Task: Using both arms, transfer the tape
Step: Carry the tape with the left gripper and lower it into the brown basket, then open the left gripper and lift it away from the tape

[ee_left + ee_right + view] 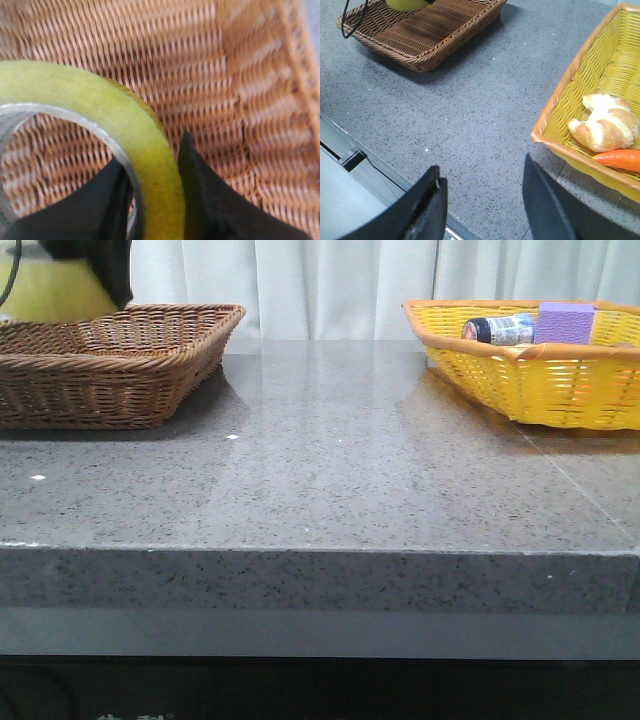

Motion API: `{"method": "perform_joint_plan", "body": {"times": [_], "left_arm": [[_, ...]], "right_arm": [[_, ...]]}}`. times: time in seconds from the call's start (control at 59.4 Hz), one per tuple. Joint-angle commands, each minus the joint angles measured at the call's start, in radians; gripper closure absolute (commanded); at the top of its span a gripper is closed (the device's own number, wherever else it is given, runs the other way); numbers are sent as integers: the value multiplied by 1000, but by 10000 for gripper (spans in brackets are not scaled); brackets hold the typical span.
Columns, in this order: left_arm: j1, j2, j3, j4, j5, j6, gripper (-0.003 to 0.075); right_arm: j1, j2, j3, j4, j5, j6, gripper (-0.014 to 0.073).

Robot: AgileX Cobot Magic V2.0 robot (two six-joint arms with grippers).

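Observation:
The tape point(100, 100) is a wide yellow roll with a pale inner core. My left gripper point(152, 150) is shut on its wall, with one finger inside the core and one outside. It holds the roll over the inside of the brown wicker basket point(225, 75). In the front view the tape point(50, 295) and the black left arm point(100, 260) show at the top left, above the brown basket point(120, 360). My right gripper point(481, 163) is open and empty, above the grey table near its front edge. The tape point(407, 4) also shows far off in the right wrist view.
A yellow basket point(560, 390) stands at the back right and holds a dark small bottle point(498, 330) and a purple block point(566, 320). The right wrist view shows a bread roll point(605, 122) and an orange carrot point(620, 159) in it. A black cable point(352, 20) hangs over the brown basket point(430, 35).

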Motion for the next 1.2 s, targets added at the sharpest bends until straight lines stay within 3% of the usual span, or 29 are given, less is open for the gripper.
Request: {"method": "perform_joint_plan", "body": {"times": [0.0,0.673,0.774,0.943,1.178], "left_arm": [[6,-70,3,-35,-56,-10,569],[6,-10,35,-66,-159,-10,567],[6,-6,35,-66,-161,-10,493],[6,-6,35,-66,-155,-6,251],[6,-11,-11,-62,-90,-6,227]], "right_arm": [[-2,-2,-25,5,-76,1,212],[-2,-2,-25,5,-76,1,212],[-2,-2,-25,5,-76,1,212],[-2,-2,-25,5,-76,1,212],[-2,-2,-25,5,-76,1,212]]}}
